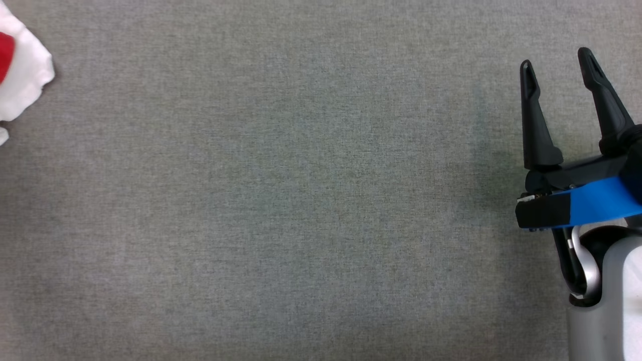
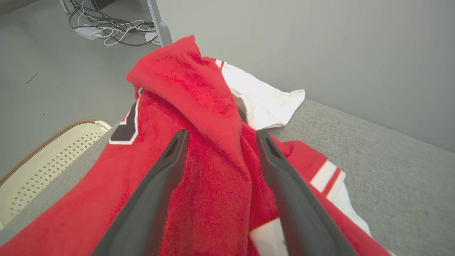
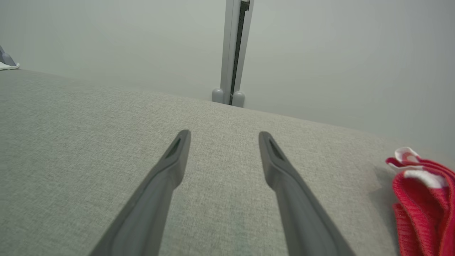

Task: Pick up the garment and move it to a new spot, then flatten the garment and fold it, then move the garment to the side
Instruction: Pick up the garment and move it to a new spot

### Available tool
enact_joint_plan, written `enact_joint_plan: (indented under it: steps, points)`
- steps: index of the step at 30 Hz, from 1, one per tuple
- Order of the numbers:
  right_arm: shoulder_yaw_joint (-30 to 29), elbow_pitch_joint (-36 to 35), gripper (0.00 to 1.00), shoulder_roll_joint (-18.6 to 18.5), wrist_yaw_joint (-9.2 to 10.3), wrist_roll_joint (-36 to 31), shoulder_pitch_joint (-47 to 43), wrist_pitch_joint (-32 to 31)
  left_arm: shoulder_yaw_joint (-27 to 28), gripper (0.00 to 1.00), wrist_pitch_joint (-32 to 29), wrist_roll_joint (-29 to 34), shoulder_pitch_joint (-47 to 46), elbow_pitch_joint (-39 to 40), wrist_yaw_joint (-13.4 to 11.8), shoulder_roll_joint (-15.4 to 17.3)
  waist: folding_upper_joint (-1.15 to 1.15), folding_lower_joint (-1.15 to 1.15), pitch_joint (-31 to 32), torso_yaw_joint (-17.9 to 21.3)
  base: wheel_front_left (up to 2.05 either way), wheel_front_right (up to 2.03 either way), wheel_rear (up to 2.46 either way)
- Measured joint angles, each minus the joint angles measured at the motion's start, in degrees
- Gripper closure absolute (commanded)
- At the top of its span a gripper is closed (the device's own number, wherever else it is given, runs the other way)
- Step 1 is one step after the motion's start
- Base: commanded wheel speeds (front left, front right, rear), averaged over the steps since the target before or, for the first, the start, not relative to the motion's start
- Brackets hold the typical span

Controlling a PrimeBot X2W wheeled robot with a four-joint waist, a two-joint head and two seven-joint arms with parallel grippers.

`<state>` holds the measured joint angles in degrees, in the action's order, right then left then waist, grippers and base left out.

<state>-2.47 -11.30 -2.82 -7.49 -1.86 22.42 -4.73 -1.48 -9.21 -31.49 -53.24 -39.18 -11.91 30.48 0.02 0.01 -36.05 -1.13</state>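
**Head view.** The red-and-white fleecy fabric garment (image 1: 22, 75) is lying at the upper left edge of the frame on the grey woven-cloth surface (image 1: 301, 200), with a white corner and a sliver of red showing. The right claw (image 1: 555, 59) is standing at the right edge, well apart from the garment. Its two long dark fingers are spreading wide and gripping nothing.

**Left wrist view.** The left claw (image 2: 222, 134) is pointing into the crumpled garment (image 2: 199, 103). Its fingers are likewise standing wide apart and straddling a raised red fold; whether they are touching the cloth cannot be told. A white part with red stripes is trailing toward the lower right of the frame. A cream perforated plastic basket (image 2: 42, 153) is sitting beside the surface at the lower left.

**Right wrist view.** The right claw (image 3: 224, 133) is hovering over the grey cloth, and another, folded red-and-white garment (image 3: 423, 202) is lying at the lower right edge.
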Motion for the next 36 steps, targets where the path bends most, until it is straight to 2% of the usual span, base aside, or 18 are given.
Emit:
enact_joint_plan:
  steps: [7, 8, 9, 10, 11, 12, 14, 24, 27, 30, 36]
  points:
    - [-0.3, -0.3, 0.0, 0.0, 0.0, 0.0, 0.0, 0.2, -0.5, 0.0, 0.6, 0.2, -0.1, -2.5, -1.6, -0.6, -0.01, -0.01, -0.9, 0.8, 0.0, 0.0, 0.0]
    - [-0.4, -0.3, 0.0, 0.0, 0.0, 0.0, 0.0, 0.3, -0.7, 0.06, 0.5, 0.2, -0.1, -2.8, -1.7, -0.7, -0.02, -0.02, -0.8, 0.8, 0.0, 0.0, 0.0]
    - [-0.4, -0.3, 0.0, 0.0, 0.0, 0.0, 0.0, 0.3, -0.9, 0.18, 0.4, 0.2, -0.2, -3.1, -1.7, -0.7, -0.02, -0.01, -0.8, 0.8, 0.0, 0.0, 0.0]
    - [-0.4, -0.2, 0.0, 0.0, 0.0, 0.0, 0.0, 0.3, -1.0, 0.47, 0.1, 0.3, -0.2, -3.4, -1.7, -0.8, -0.01, -0.01, -0.6, 0.8, 0.0, 0.0, 0.0]
    - [-0.4, -0.1, 0.0, 0.0, 0.0, 0.0, 0.0, 0.3, -1.1, 0.57, 0.0, 0.3, -0.2, -3.6, -1.7, -0.8, -0.01, -0.01, -0.5, 0.8, 0.0, 0.0, 0.0]
    - [-0.4, 0.0, 0.0, 0.0, 0.0, 0.0, 0.0, 0.3, -1.2, 0.76, -0.2, 0.3, -0.2, -3.8, -1.7, -0.8, -0.01, -0.01, -0.3, 0.9, 0.0, 0.0, 0.0]
    - [-0.3, 0.2, 0.0, 0.0, 0.0, 0.1, 0.0, 0.4, -1.2, 1.0, -0.3, 0.3, -0.2, -4.2, -1.7, -0.8, -0.02, -0.02, 0.0, 0.9, 0.0, 0.0, 0.0]
    - [-0.6, 2.8, 0.0, 0.0, 0.0, 1.3, -0.2, 2.2, -2.8, 1.0, 0.7, 1.4, 0.0, -2.3, -1.5, 0.6, -0.02, -0.02, 4.0, 0.3, 0.0, 0.0, 0.0]
    - [-0.8, 4.4, 0.0, 0.0, 0.0, 2.1, -0.4, 3.3, -4.1, 1.0, 0.9, 2.6, -0.2, -0.5, -0.7, 1.4, -0.02, -0.01, 6.1, 0.1, 0.0, 0.0, 0.0]
    - [-1.0, 6.0, 0.0, 0.0, 0.0, 3.0, -1.1, 4.2, -5.3, 1.0, 1.8, 3.1, -1.8, 2.1, 0.7, 1.3, -0.02, -0.02, 8.7, -0.2, 0.0, 0.0, 0.0]
    - [-1.9, 10.0, 0.0, 0.0, 0.0, 4.7, -3.3, 6.2, -10.7, 1.0, 1.7, 5.4, -5.8, 5.3, 5.9, 0.3, -0.03, -0.02, 14.7, -0.2, 0.0, 0.0, 0.0]
